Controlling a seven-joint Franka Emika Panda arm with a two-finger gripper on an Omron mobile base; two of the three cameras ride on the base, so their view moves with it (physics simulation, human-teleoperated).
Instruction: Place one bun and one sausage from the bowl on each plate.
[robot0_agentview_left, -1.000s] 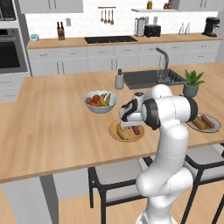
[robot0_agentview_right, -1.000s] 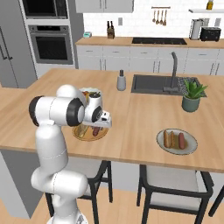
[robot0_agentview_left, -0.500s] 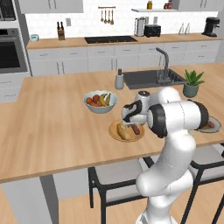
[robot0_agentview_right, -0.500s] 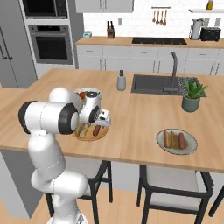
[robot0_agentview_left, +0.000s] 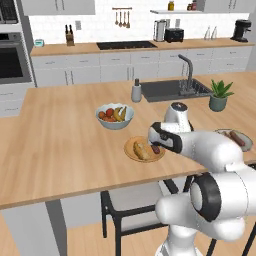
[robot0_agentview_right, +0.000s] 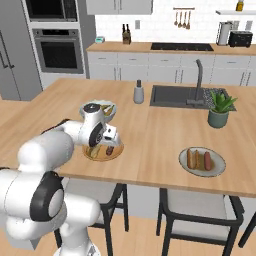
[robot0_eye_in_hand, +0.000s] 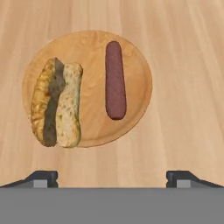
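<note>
Fingers (robot0_eye_in_hand: 112, 177) spread wide, nothing between them; the two tips sit far apart at the bottom of the hand view, over bare worktop (robot0_eye_in_hand: 188, 109) just off the rim of the tan plate (robot0_eye_in_hand: 94, 48).

Tan plate holds one bun (robot0_eye_in_hand: 57, 104) and one sausage (robot0_eye_in_hand: 115, 79). Bun is split lengthwise, lies on one side of the plate with an end reaching the rim. Sausage lies roughly parallel to it on the other side, a gap of bare plate between them, not touching.

Left base view: hand (robot0_agentview_left: 159, 138) hangs just above the tan plate (robot0_agentview_left: 131, 152), over the sausage side; bun (robot0_agentview_left: 140, 150) visible beside it. Right base view: same plate (robot0_agentview_right: 116, 152) near the front edge of the worktop (robot0_agentview_right: 150, 130), partly behind the hand (robot0_agentview_right: 107, 137).

Second plate, grey-white (robot0_agentview_right: 218, 169), sits well apart toward the right along the same front edge, below the potted plant (robot0_agentview_right: 220, 107). It carries a bun (robot0_agentview_right: 191, 158) and sausage (robot0_agentview_right: 208, 160) lying side by side, close together; cannot tell if touching. In the left base view that plate (robot0_agentview_left: 245, 136) is partly hidden by the arm.

Pale bowl of bananas and red fruit (robot0_agentview_left: 114, 115) stands just behind the tan plate. Soap bottle (robot0_agentview_left: 135, 91) farther back by the sink (robot0_agentview_left: 170, 90).
</note>
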